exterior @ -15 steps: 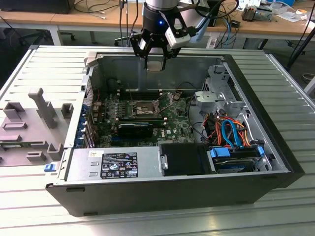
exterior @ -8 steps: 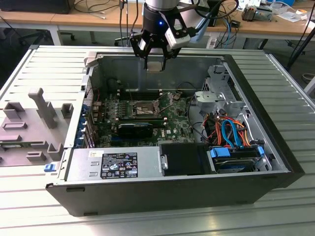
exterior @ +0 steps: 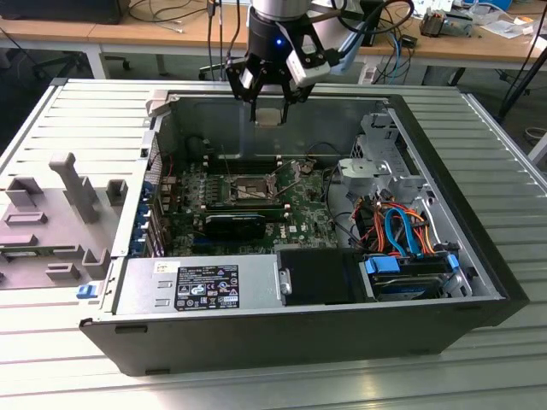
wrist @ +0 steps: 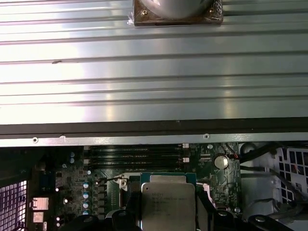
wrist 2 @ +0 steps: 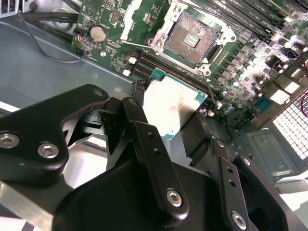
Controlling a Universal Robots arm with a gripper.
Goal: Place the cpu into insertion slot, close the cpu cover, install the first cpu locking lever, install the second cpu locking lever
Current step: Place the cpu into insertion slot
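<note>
Cpu (wrist 2: 171, 108) hangs in the air, clamped by two opposite edges between the black fingers (wrist 2: 147, 137) of the gripper (exterior: 268, 102), with its silver-grey top visible in both wrist views.

A ribbed metal table (exterior: 85, 111) carries the open computer case (exterior: 256, 333). Inside it lies the green motherboard (exterior: 299, 213). The arm (exterior: 278, 17) comes down from above at the far side of the case in the exterior view. Its wrist is almost vertical and the gripper points straight down, level with the case's far wall and well above the board.

The insertion slot (wrist 2: 190, 37) is on the board, uncovered, its dark square recess bare inside the silvery rim. The cpu is held level and apart from the slot. In the second wrist view it appears just beside the slot, not over it.
</note>
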